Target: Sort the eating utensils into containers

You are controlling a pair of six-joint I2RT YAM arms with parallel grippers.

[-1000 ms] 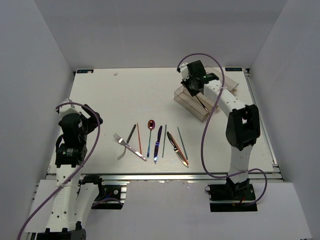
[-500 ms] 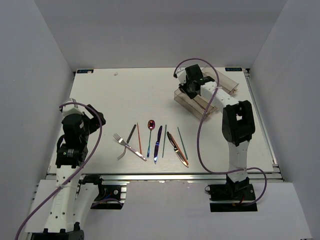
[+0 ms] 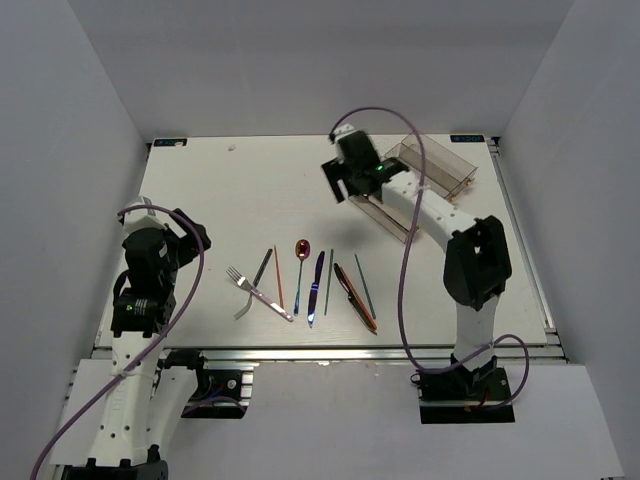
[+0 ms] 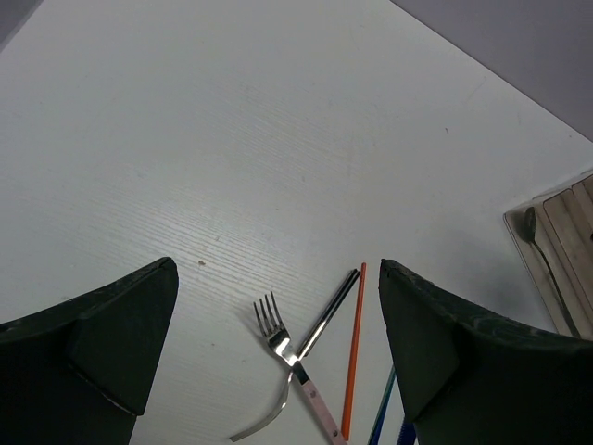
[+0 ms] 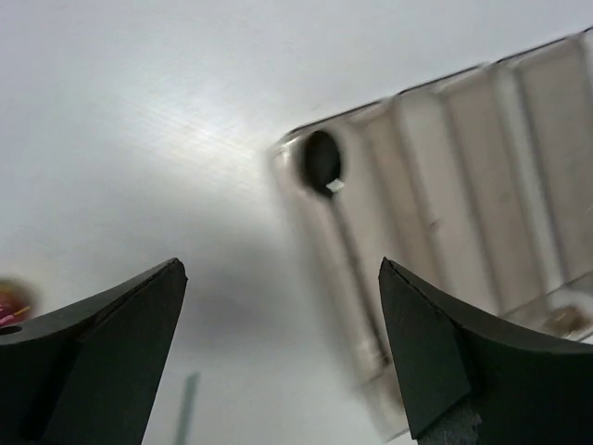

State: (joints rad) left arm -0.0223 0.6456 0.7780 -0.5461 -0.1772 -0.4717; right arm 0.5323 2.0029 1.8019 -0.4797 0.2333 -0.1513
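Right pincer (image 3: 348, 180): jaws wide apart, nothing held; it hangs over bare table (image 3: 220, 190), just off the left end of the tray (image 3: 455, 160)
Tray: lies skew near the far right corner; the black spoon (image 5: 322, 159) lies in its outer compartment on the side towards the near edge, bowl at the end nearest the right pincer
Left pincer (image 4: 278, 269): jaws wide apart, empty; by the left edge, with the fork (image 4: 278, 338) just ahead of it
Change: a second ago the right pincer was over the tray; it has swung left, clear of it; the left arm has barely shifted; the row has not moved
Row: middle of the near edge, left to right; fork, dark-handled knife (image 4: 329, 315), orange chopstick (image 4: 354, 348), red spoon (image 3: 301, 252), blue knife (image 3: 316, 287), green chopstick (image 3: 329, 282), copper knife (image 3: 355, 298), one more thin chopstick (image 3: 366, 283)
In the way: the dark-handled knife touches the fork's neck, which is on top I cannot tell; the purple cable (image 3: 408, 250) loops past the tray
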